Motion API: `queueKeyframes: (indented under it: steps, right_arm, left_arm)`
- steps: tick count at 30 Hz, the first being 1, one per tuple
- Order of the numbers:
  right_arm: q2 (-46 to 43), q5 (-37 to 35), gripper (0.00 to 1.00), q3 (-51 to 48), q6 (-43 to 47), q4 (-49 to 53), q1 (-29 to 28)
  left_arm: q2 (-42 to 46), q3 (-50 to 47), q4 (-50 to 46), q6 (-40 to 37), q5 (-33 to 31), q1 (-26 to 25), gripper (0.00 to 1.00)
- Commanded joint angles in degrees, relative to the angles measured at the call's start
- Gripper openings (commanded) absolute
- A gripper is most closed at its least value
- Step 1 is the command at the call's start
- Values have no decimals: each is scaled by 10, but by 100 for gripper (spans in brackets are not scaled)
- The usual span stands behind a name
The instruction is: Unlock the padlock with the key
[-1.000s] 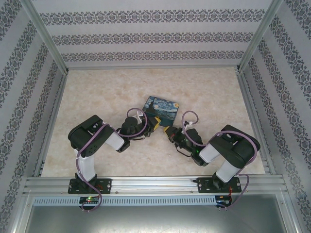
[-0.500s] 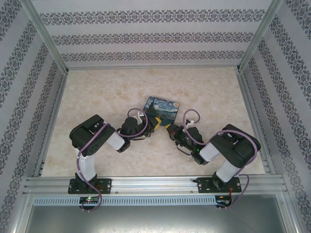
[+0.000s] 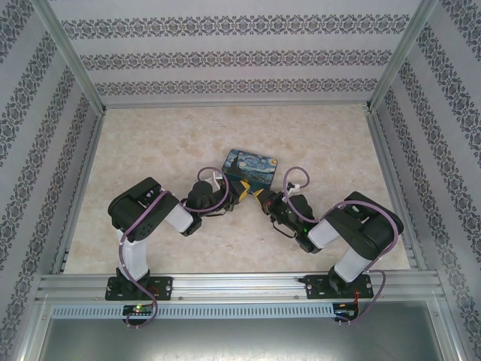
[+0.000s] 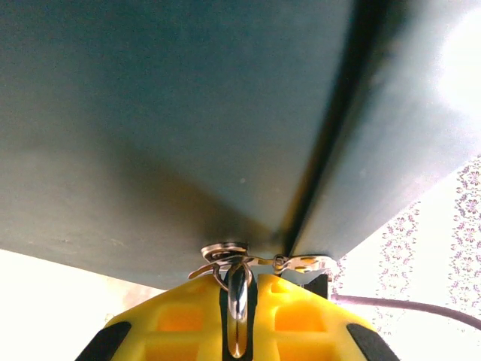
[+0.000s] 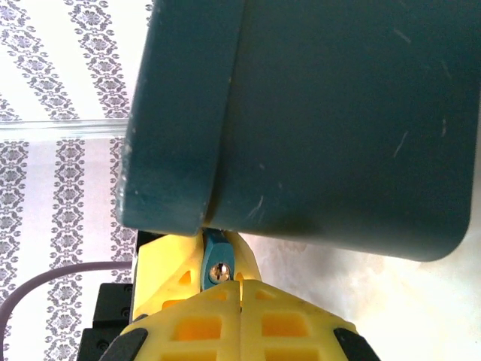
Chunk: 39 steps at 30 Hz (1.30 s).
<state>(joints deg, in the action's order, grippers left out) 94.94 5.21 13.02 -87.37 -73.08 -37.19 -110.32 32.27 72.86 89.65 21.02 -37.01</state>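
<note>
Two grippers meet at mid-table, just on the near side of the painted tin [image 3: 250, 165]. The left gripper [image 3: 242, 189] is closed narrow on the padlock [image 4: 237, 301], its silvery shackle standing between the yellow pads by the tin's metal clasp. The right gripper [image 3: 263, 201] is shut, with at most the thin key in it; the padlock's teal-blue end and a small silvery fitting, likely the keyway, show just beyond its fingertips. Both grippers sit close against the tin's dark side wall.

Step in hand, as judged: bringing the key tip to the keyway. To do it well, align the blade with the keyway axis before advancing. Feed slowly, keep the lock gripped firmly so it cannot pivot, and stay clear of the tin. Whether the blade has entered cannot be told.

Against the frame a second earlier, the right wrist has shifted slightly left and farther, narrowing the gap between the yellow tips. The left arm and the tin sit as they did.
</note>
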Motion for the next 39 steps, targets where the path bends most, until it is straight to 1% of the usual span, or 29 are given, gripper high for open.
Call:
queueKeyframes:
  steps: [1,8,39]
  right_arm:
    - [0,-4,0,8,-10,-24,8]
    - [0,4,0,10,-8,-22,16]
    - [20,15,0,14,-10,-29,15]
  left_arm:
    - [-9,9,51,1,8,4,0]
    - [-11,9,52,2,8,4,0]
    - [-18,13,52,2,7,4,0]
